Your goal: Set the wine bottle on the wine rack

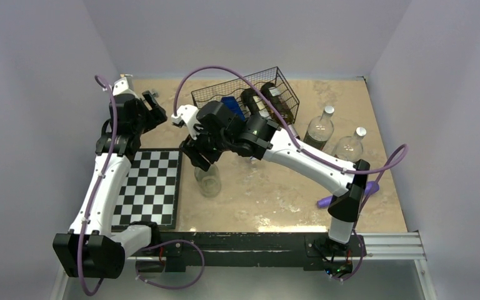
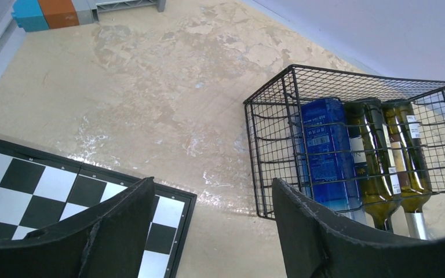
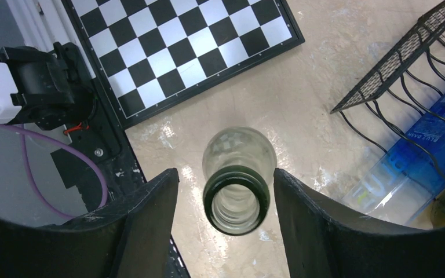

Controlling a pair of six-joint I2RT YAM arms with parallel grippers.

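The right arm (image 1: 306, 159) stretches leftward and forward, its wrist bent down just in front of the wine rack (image 1: 269, 81). The right gripper (image 1: 203, 159) points down at a slant, jaws parted. Left of the rack, the left arm (image 1: 103, 181) reaches forward, and the left gripper (image 1: 152, 111) faces the rack, fingers spread with nothing between them.

This is a robotics laboratory cell and not a room in a home. Two robot arms, the left arm (image 1: 100, 187) and the right arm (image 1: 312, 159), are bolted to a black base rail (image 1: 250, 244) at the near edge of a table (image 1: 256, 200) with a marble-like top. Plain grey walls (image 1: 37, 62) close the table in on three sides. Purple cables (image 1: 219, 67) run along the arms. A checkerboard panel (image 1: 153, 184) lies flat on the table, and the wine rack (image 1: 281, 87) stands at the back.
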